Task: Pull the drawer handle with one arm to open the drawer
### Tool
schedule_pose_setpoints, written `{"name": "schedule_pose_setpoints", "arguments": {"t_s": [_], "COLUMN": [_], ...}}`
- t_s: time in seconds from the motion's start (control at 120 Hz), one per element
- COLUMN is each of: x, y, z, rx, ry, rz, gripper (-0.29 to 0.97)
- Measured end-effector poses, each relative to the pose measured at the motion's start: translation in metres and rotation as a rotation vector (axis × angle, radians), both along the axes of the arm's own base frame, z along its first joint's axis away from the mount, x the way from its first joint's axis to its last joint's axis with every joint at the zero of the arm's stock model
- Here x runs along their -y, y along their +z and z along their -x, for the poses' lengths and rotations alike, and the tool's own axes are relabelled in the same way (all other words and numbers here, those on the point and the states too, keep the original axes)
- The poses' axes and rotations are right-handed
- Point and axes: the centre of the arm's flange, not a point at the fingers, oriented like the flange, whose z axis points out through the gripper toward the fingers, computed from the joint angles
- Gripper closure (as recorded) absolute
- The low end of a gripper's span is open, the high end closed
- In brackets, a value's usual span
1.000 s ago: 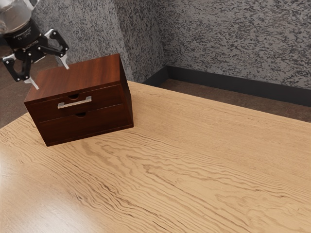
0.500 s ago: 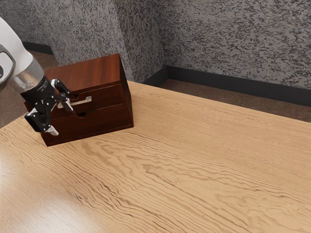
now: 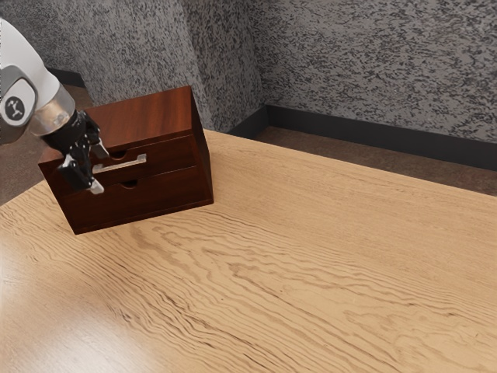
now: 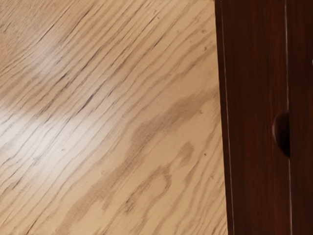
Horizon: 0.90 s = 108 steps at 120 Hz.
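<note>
Drawer handle (image 3: pixel 123 163): a slim pale metal bar across the front of the top drawer (image 3: pixel 167 154). Its end toward the exterior view's left lies between the jaws.

Jaws: standing apart, one fingertip above the bar and one below it (image 3: pixel 95 188). They straddle the bar without pinching it, and nothing is held. The gripper (image 3: pixel 95 166) is pressed up close to the drawer front. Whether either finger touches the bar cannot be told.

Drawer: judged closed, as its front appears level with the lower drawer (image 3: pixel 155 193). A small half-round notch (image 3: pixel 118 153) sits above the bar.

Chest (image 3: pixel 144 116): a dark wooden two-drawer box, standing square on the pale wooden table (image 3: pixel 326 272) near the edge at the exterior view's left. In the wrist view, the chest front (image 4: pixel 254 73) with a notch (image 4: pixel 281 134) lies beside bare table grain (image 4: pixel 98 122).

Handling, as judgement:
- The bar is rigid and smooth, so it could slip along the fingers if gripped lightly.
- The present hold point is at the bar's end. A pull from there may skew the drawer in its runners, and a grip nearer the middle would draw straighter.
- The chest looks small and unfixed, so it may slide on the table with the pull instead of the drawer running out.
- Nothing here appears fragile.
</note>
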Motion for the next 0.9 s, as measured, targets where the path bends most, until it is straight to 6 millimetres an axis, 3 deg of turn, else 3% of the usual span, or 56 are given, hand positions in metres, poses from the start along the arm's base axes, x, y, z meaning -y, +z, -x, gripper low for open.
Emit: {"name": "schedule_pose_setpoints", "arguments": {"t_s": [0.283,0.542,0.9], "x": [-0.007,-0.028,-0.031], "y": [-0.01,-0.03,-0.045], "z": [-0.015,-0.024,-0.035], "rx": [0.025,0.069,0.119], "ry": [0.093,0.165,0.201], "rz": [-0.003,-0.04,-0.059], "gripper": [0.02,0.02,0.02]}}
